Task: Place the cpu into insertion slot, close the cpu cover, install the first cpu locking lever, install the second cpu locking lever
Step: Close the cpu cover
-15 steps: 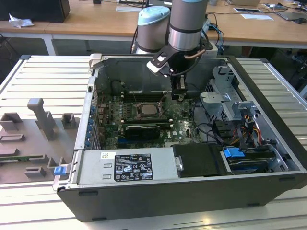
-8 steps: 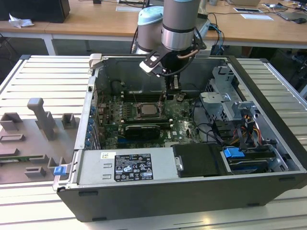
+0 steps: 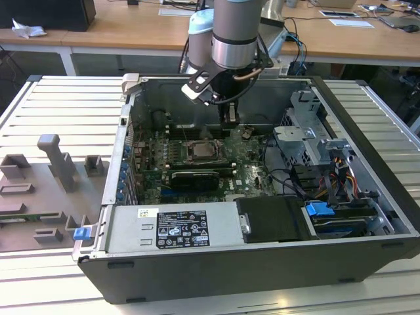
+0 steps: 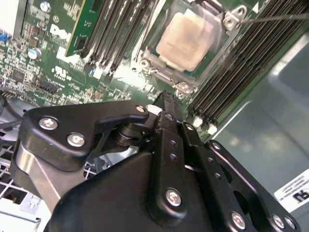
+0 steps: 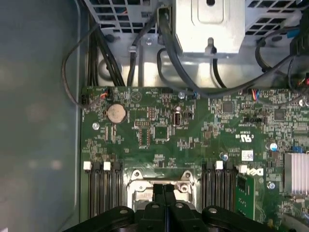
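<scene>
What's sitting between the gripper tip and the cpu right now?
In the second wrist view, only the silvery edge of the cpu cover lies between the shut gripper and the cpu.

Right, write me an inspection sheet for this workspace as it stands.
Surface: slatted metal table carrying an open computer case.
Job's things: chip sits in its socket on the green board. The frame cover lies down around it. A thin lever rod sticks out beside it; I cannot tell whether it is latched.
Clutter: grey blocks on the table, at the exterior view's left of the case.
Grippers: the gripper is shut with nothing between its fingers, close to the socket.
Cables: black cables by the drive cage; coloured wires at the exterior view's right.
Surroundings: wooden desks behind.
</scene>
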Controlling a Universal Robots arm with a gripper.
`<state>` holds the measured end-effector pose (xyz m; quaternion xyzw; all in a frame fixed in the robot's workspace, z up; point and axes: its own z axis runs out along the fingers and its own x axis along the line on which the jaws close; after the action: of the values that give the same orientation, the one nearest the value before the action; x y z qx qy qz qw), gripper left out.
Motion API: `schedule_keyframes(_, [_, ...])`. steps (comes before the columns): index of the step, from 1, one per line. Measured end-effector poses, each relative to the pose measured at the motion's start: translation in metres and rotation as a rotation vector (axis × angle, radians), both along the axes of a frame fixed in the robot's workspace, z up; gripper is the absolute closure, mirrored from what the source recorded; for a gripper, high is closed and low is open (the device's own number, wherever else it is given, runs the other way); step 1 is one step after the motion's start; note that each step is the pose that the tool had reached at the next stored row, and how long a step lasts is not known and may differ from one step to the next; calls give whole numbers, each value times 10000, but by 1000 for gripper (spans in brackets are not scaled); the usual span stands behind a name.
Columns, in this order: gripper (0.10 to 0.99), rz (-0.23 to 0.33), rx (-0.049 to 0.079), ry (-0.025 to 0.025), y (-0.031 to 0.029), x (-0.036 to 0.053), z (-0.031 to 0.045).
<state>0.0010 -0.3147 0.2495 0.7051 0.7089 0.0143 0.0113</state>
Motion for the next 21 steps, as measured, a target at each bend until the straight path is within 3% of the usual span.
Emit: schedule_keyframes(21, [980, 0, -1, 1, 0, -291, -69])
